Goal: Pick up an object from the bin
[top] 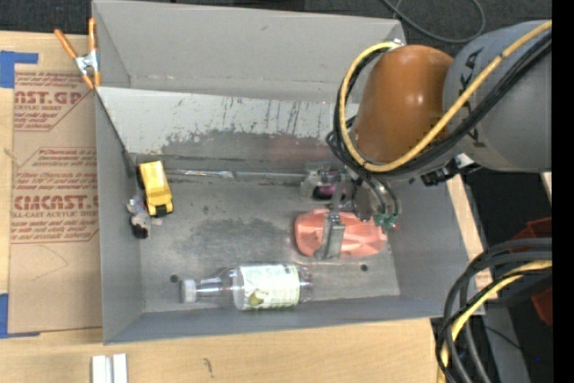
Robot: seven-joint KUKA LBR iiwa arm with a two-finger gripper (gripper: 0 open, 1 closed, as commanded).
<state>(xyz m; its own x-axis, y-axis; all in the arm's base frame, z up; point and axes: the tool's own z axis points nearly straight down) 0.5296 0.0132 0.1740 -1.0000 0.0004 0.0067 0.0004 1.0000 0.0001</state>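
Observation:
My gripper (334,239) hangs low at the right of the bin floor, its fingers down on a soft pink-red object (312,233) lying there. One finger stands against the middle of the pink thing, which spreads out to both sides of it. A clear plastic bottle (251,287) with a pale label lies on its side along the bin's front edge, below and to the left of the gripper.
A yellow toy vehicle (155,187) rests by the left wall with a small dark piece (138,227) just below it. The arm's orange dome and cables hang over the bin's right side.

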